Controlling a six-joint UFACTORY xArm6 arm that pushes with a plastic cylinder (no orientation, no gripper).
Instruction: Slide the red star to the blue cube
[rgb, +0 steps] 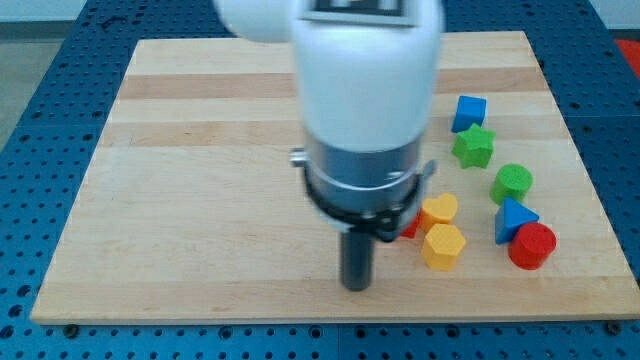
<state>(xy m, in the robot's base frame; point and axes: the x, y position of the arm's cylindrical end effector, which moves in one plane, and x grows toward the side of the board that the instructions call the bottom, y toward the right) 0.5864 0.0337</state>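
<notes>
Surface (200, 200) of pale wood carries every block. My tip (356, 286) stands at the view's lower left of the red star (411, 228), a sliver mostly hidden behind the arm; no fingers exist here. Blue cube (468, 112) sits well apart toward the view's upper right of that star; yellow blocks (443, 245) lie just right of it.

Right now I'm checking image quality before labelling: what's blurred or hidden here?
Camera view: the arm body is close, soft and fills the centre; my tip is slightly blurred. The red star is mostly hidden behind the arm. The blue cube is fairly sharp; lighting is even, without glare.
</notes>
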